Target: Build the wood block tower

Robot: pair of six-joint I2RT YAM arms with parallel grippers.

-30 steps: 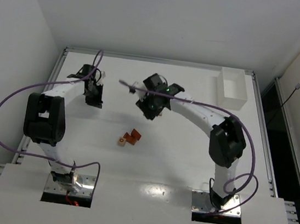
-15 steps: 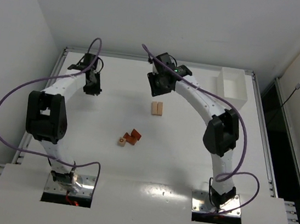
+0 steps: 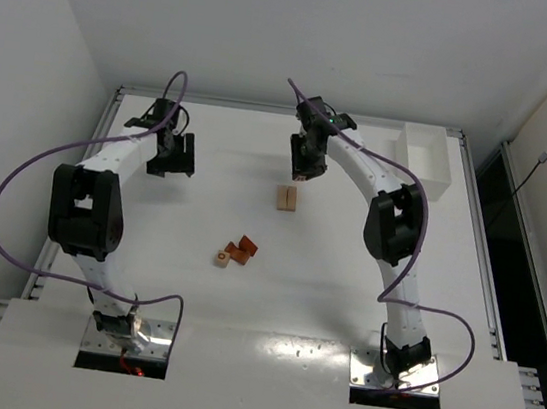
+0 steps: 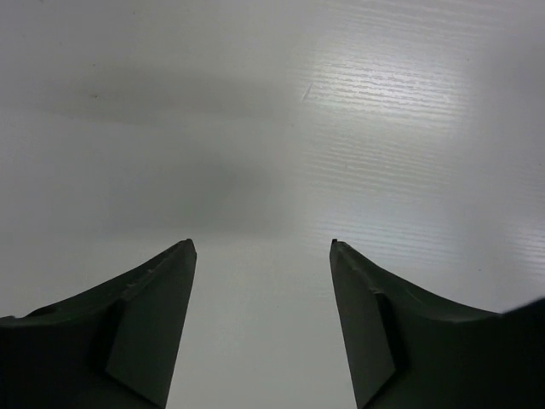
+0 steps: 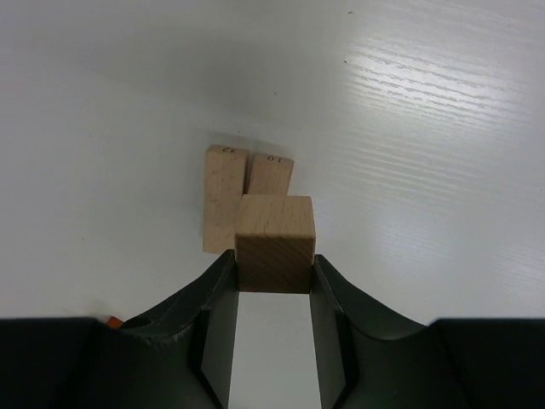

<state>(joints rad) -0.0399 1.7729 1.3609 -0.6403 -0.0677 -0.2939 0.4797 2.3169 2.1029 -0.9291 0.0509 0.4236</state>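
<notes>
From above, bars [image 3: 287, 197] lie just beside the right gripper [image 3: 305, 163], loose blocks [image 3: 235, 251] farther off, the left gripper [image 3: 173, 156] well aside; left wrist: jaws apart, empty; right wrist: jaws clamp a cube [image 5: 274, 243], bars just ahead.

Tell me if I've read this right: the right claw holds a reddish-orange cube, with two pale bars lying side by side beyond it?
Not quite: the cube in the right claw is pale tan, not reddish-orange, as the right wrist view shows. The two pale bars do lie side by side beyond it.
</notes>
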